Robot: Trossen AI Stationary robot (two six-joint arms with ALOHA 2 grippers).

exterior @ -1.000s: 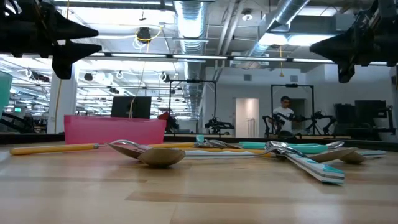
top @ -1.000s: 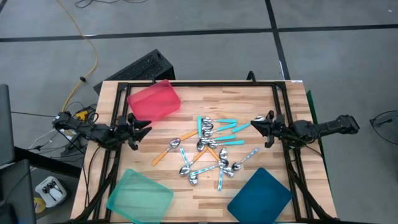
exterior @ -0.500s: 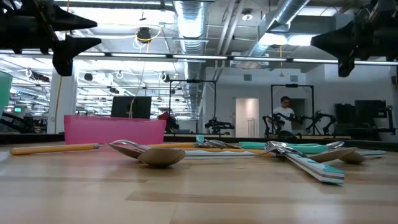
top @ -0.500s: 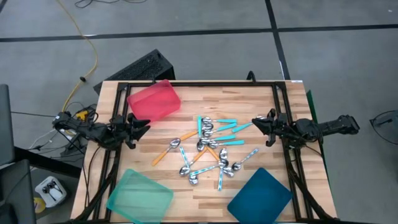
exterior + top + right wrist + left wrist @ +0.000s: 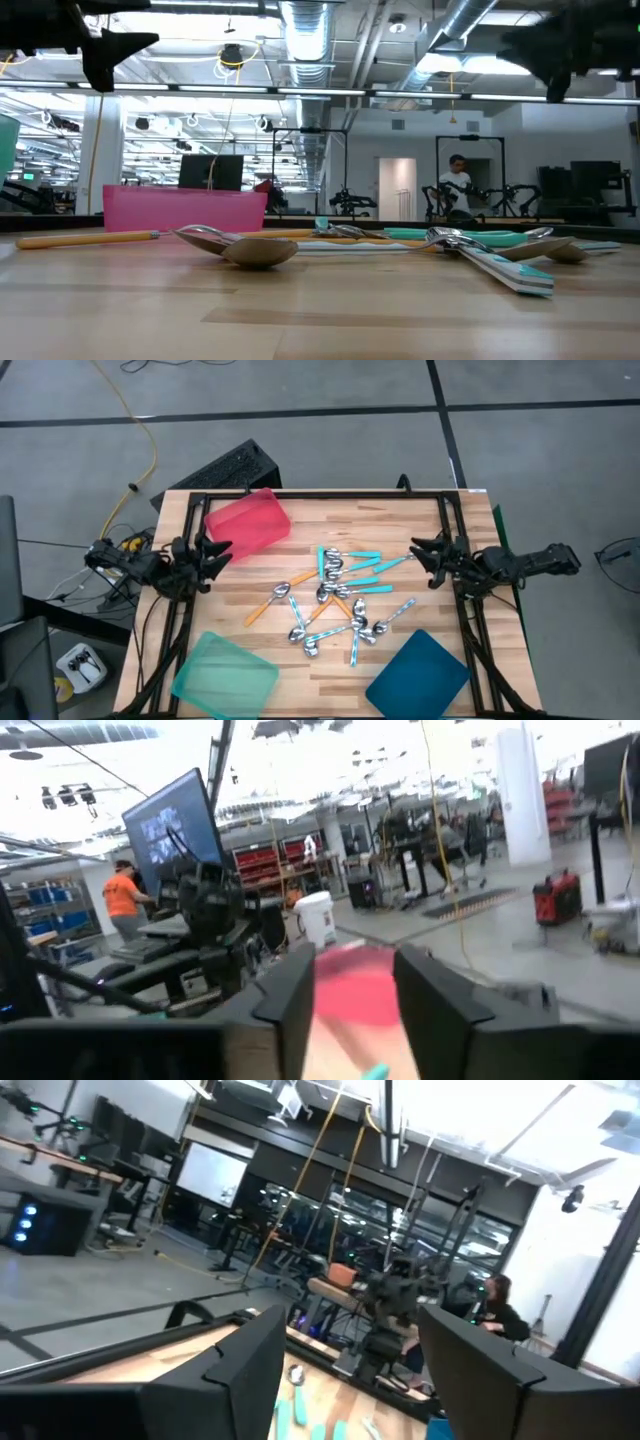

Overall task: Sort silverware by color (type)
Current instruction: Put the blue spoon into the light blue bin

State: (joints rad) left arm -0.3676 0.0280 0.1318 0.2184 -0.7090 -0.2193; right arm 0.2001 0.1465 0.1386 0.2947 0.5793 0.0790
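Spoons (image 5: 340, 596) cluttered mid-worktop (image 5: 420, 520), overlapping, tight to pick. Red tray (image 5: 247, 520), mint tray (image 5: 226, 672), blue tray (image 5: 418, 675) sit at the edges. Bare wood between them and along the far edge.

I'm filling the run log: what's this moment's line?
left gripper: open, empty | right gripper: open, empty | spoons: unsorted, mid-table

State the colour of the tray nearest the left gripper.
Red tray, beside the left gripper; clearest in the high view.
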